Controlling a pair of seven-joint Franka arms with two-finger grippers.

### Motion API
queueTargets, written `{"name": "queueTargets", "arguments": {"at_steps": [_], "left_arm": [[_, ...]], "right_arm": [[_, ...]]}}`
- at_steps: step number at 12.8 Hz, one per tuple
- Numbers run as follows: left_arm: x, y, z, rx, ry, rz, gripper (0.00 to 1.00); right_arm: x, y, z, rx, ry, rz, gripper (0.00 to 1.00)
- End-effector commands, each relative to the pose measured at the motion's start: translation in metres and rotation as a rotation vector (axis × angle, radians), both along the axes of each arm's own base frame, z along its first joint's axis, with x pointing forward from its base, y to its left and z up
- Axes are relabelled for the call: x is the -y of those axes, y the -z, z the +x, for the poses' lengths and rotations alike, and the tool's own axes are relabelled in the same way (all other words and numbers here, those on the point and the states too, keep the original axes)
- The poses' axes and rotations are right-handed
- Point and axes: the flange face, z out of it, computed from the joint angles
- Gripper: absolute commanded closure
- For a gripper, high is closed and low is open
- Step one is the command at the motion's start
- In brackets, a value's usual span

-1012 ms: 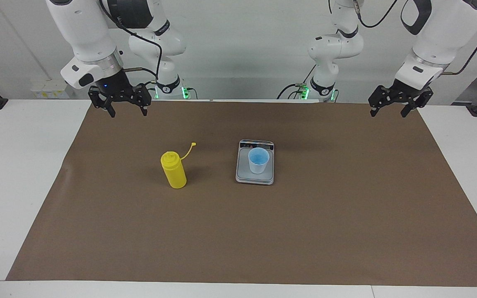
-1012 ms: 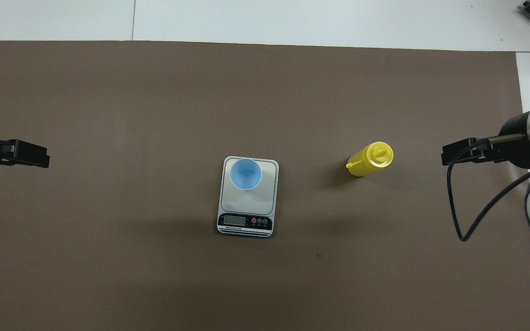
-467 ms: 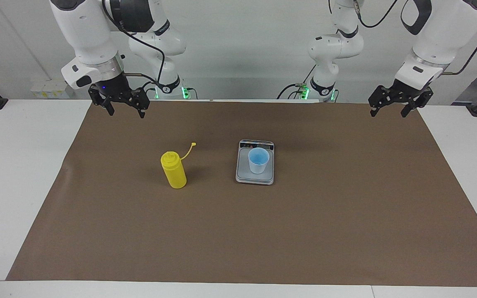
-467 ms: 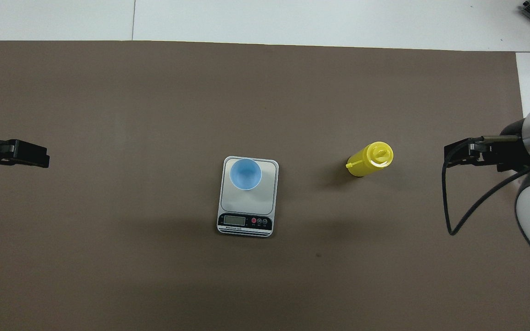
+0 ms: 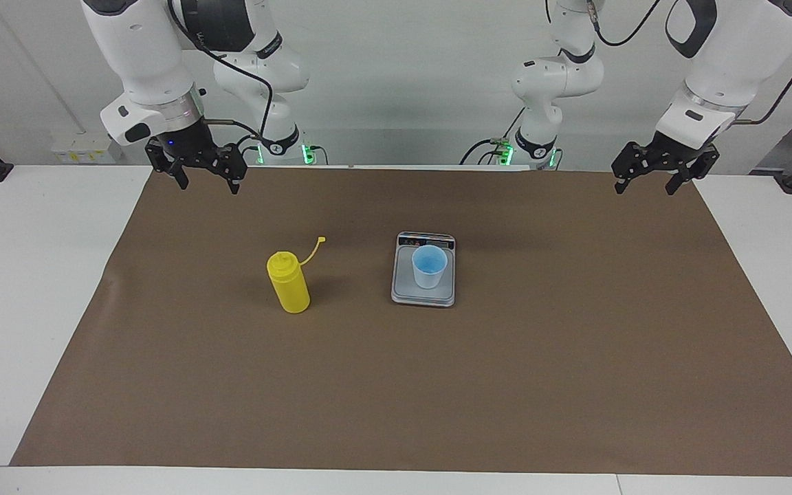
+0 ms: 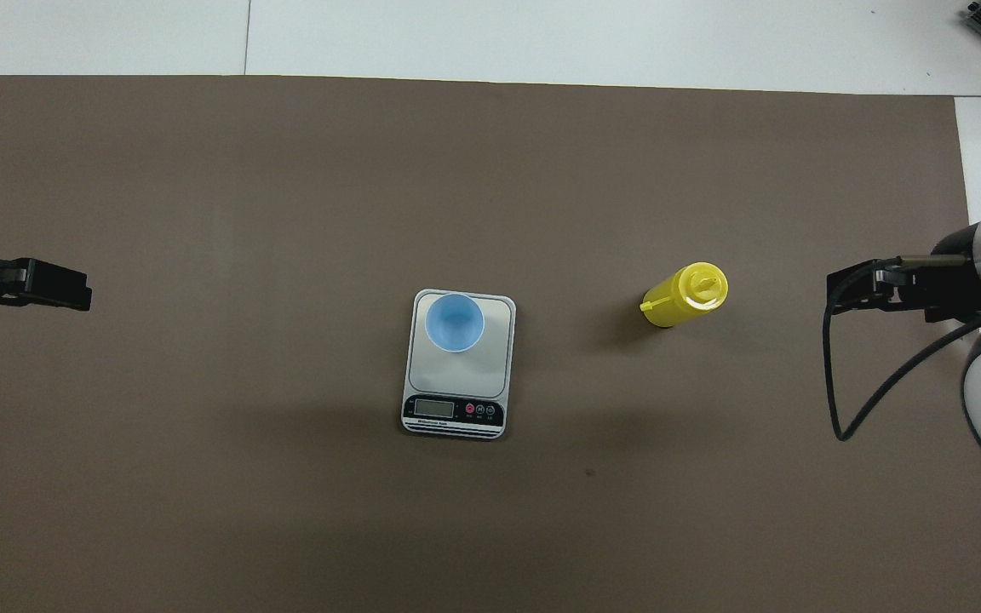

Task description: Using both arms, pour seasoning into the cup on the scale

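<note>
The yellow seasoning bottle [image 5: 289,283] [image 6: 679,298] stands upright on the brown mat, its cap strap hanging loose. It stands beside the scale [image 5: 404,292] [image 6: 495,362], toward the right arm's end of the table. The light blue cup [image 5: 429,267] [image 6: 455,322] stands on the scale's plate, and the display strip is on the scale's edge nearest the robots. My right gripper [image 5: 207,185] [image 6: 835,285] hangs open and empty over the mat's edge at the right arm's end. At the other end my left gripper [image 5: 643,189] [image 6: 82,296] hangs open and empty over the mat.
A brown mat [image 5: 396,385] covers most of the white table [image 5: 18,275]. A black cable [image 6: 835,383] loops down from the right wrist over the mat.
My right gripper has shifted slightly. The left arm, bottle, cup and scale have not moved.
</note>
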Motion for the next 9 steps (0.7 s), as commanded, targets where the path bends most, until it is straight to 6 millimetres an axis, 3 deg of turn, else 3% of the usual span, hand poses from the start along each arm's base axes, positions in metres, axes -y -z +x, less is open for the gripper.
{"name": "queueTargets", "arguments": {"at_steps": [1,9], "left_arm": [[-0.0018,-0.0016,-0.0079,-0.005,-0.009,0.014,0.00],[-0.0018,-0.0016,-0.0079,-0.005,-0.009,0.014,0.00]], "right_arm": [[0.0113,-0.0026,-0.0071,-0.008,-0.026,0.079,0.00],[0.0023,-0.0045,-0.0065,0.003,-0.056,0.015,0.00]]}}
